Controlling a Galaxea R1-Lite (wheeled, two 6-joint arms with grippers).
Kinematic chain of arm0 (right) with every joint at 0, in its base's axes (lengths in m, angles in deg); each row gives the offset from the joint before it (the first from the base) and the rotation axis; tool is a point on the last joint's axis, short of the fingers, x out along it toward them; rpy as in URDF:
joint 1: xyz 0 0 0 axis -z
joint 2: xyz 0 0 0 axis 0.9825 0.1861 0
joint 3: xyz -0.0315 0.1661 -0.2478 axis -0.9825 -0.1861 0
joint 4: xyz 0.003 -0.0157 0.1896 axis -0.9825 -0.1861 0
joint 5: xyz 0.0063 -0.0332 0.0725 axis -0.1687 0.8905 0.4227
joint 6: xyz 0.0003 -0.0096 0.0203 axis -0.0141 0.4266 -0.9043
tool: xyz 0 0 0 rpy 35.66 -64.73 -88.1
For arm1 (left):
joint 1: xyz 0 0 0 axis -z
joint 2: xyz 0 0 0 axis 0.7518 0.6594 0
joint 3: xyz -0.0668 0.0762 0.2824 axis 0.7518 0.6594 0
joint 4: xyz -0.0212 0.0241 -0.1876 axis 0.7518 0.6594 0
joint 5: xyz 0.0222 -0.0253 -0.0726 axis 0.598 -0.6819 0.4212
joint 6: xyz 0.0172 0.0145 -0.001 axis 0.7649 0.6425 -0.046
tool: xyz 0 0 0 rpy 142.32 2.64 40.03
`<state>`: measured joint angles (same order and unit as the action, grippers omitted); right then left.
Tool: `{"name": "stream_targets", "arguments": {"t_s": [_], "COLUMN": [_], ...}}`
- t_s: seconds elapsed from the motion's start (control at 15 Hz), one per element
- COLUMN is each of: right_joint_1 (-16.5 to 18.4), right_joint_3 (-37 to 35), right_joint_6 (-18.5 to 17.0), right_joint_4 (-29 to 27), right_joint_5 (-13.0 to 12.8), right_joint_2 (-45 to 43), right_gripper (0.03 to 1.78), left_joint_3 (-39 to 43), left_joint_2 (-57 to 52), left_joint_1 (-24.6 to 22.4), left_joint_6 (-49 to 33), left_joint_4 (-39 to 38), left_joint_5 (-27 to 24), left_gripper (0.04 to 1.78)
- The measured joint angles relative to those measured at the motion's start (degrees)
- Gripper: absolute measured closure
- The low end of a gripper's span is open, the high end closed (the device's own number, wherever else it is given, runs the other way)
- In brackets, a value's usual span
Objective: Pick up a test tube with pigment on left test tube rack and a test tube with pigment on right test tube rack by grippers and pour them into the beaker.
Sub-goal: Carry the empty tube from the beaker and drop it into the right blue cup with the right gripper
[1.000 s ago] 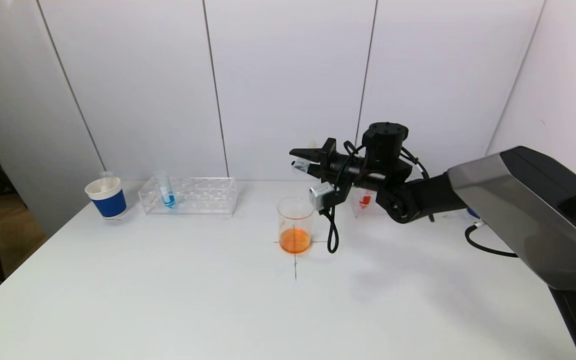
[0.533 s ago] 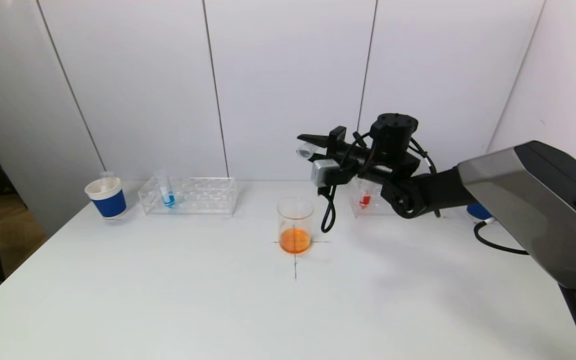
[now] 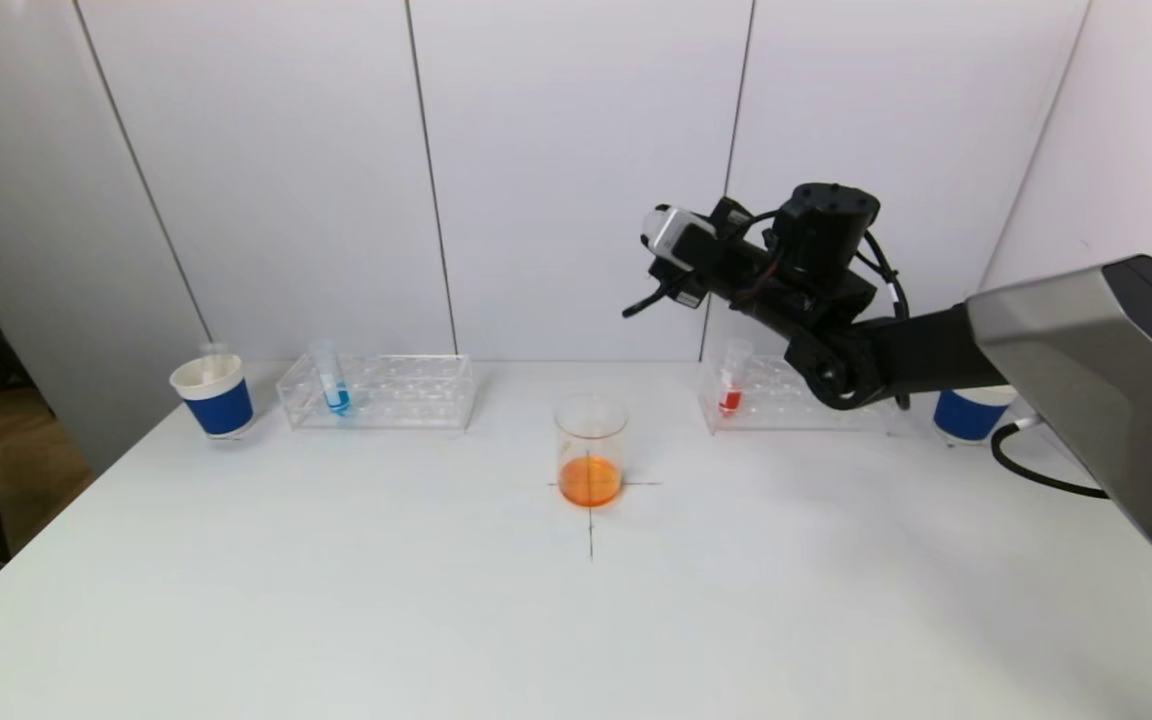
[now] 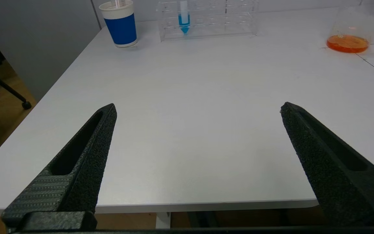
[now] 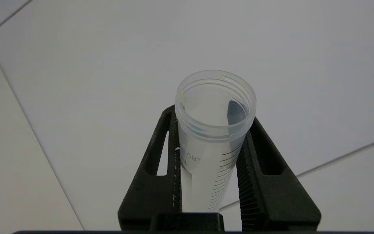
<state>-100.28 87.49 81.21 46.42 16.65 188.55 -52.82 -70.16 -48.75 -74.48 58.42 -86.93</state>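
Observation:
The glass beaker (image 3: 591,450) with orange liquid stands at the table's middle on a cross mark; it also shows in the left wrist view (image 4: 349,35). My right gripper (image 5: 211,112) is shut on a clear, empty-looking test tube (image 5: 206,156) and is raised high (image 3: 681,262) beyond the beaker, pointing at the back wall. The left rack (image 3: 386,392) holds a blue-pigment tube (image 3: 331,380). The right rack (image 3: 796,405) holds a red-pigment tube (image 3: 732,380). My left gripper (image 4: 196,109) is open and empty, raised at the table's front edge, out of the head view.
A blue paper cup (image 3: 214,395) stands left of the left rack, another (image 3: 971,412) right of the right rack, partly behind my right arm. A black cable (image 3: 1036,478) hangs from my right arm. The back wall is close behind the racks.
My right gripper has risen and moved right and back from over the beaker, turning the held tube from tipped over the beaker back towards upright. The left arm has not moved.

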Motion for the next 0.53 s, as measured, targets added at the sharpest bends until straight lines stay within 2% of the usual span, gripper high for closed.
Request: {"name": "stream_targets", "arguments": {"t_s": [0.2,0.33,0.53], "right_joint_1": [1.91,4.3,8.8], "right_joint_3": [2.79,5.62,9.84], "right_joint_6": [-10.51,-17.51,-28.26], "right_joint_4": [-0.99,-4.22,-11.92], "right_joint_5": [-5.62,-6.78,-8.46], "right_joint_2": [-0.49,-0.72,-1.62], "right_gripper": [1.27,1.27,1.27], "left_joint_3": [0.0,0.0,0.0], "left_joint_2": [0.0,0.0,0.0], "left_joint_1": [0.02,0.0,0.0], "left_joint_6": [0.02,0.02,0.02], "left_joint_4": [0.0,0.02,0.02], "left_joint_5": [0.0,0.0,-0.02], "left_gripper": [0.06,0.06,0.06]}}
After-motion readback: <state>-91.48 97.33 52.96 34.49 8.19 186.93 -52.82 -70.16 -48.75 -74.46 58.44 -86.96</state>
